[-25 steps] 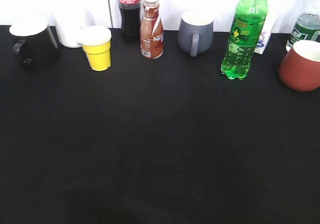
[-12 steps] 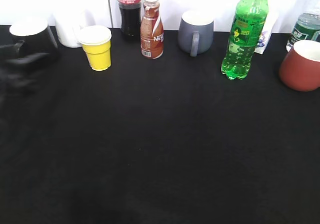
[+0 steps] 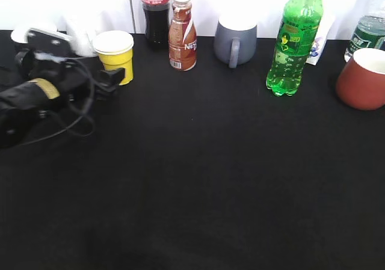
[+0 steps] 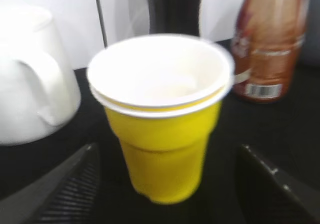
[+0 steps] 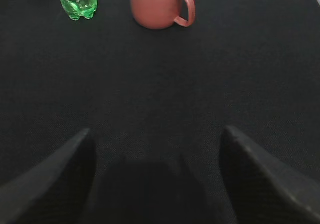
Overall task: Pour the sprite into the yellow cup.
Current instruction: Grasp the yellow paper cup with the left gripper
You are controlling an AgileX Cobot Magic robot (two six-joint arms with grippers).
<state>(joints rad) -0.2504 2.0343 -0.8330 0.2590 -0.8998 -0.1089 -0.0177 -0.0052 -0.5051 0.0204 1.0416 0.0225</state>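
Note:
The yellow cup point(image 3: 118, 52) stands upright at the back left of the black table. In the left wrist view the yellow cup point(image 4: 162, 129) fills the middle, white inside and empty. My left gripper point(image 3: 112, 77) is open, with one finger on each side of the cup's lower part point(image 4: 168, 151) and gaps on both sides. The sprite point(image 3: 293, 41) stands upright at the back right, and its lobed base shows in the right wrist view point(image 5: 77, 2). My right gripper point(image 5: 157, 154) is open and empty, well above bare table, out of the exterior view.
Along the back stand a white mug point(image 3: 84, 32), a cola bottle point(image 3: 155, 14), a brown drink bottle point(image 3: 183, 38), a grey mug point(image 3: 236, 38), a darker green bottle point(image 3: 368, 29) and a reddish-brown cup point(image 3: 361, 77). The left arm hides most of a black mug.
My left arm has come in from the left edge and moved right to the yellow cup, covering the black mug. Bottles and cups have not moved.

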